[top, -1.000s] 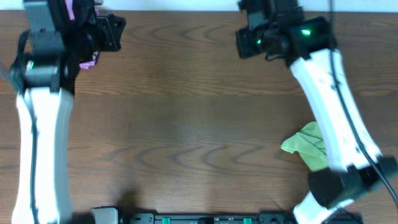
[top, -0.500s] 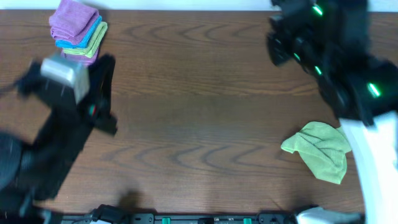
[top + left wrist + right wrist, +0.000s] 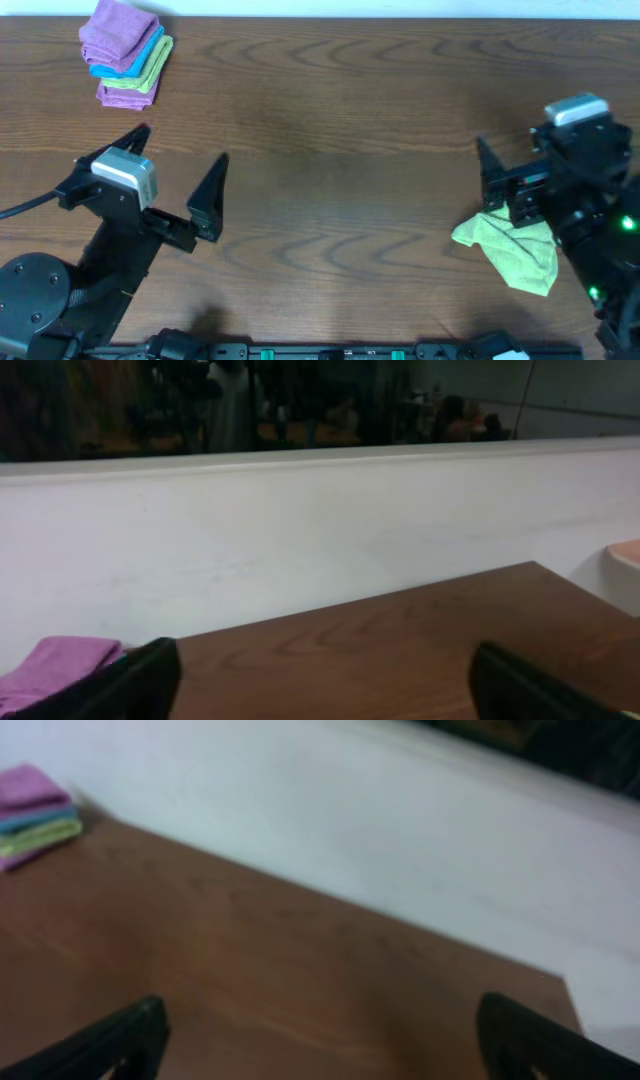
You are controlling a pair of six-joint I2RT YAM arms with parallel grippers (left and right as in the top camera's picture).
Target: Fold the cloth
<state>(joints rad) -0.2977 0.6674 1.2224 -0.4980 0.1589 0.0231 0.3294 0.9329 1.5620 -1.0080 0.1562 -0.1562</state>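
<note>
pulls back from the far edge with left gripper [image 3: 180,148] and right gripper [image 3: 320,1010] spread wide, green cloth [image 3: 510,245] crumpled.

— Looks like a robotics lab or test bench, not a home.
— Going by what?
— Wood-grain worktop [image 3: 330,150] fenced at 12 o'clock by a plain white board [image 3: 330,550]; past that, a dim cluttered room [image 3: 300,405], too dark to read; black mounting rail [image 3: 300,352] with green fittings at 6 o'clock.
</note>
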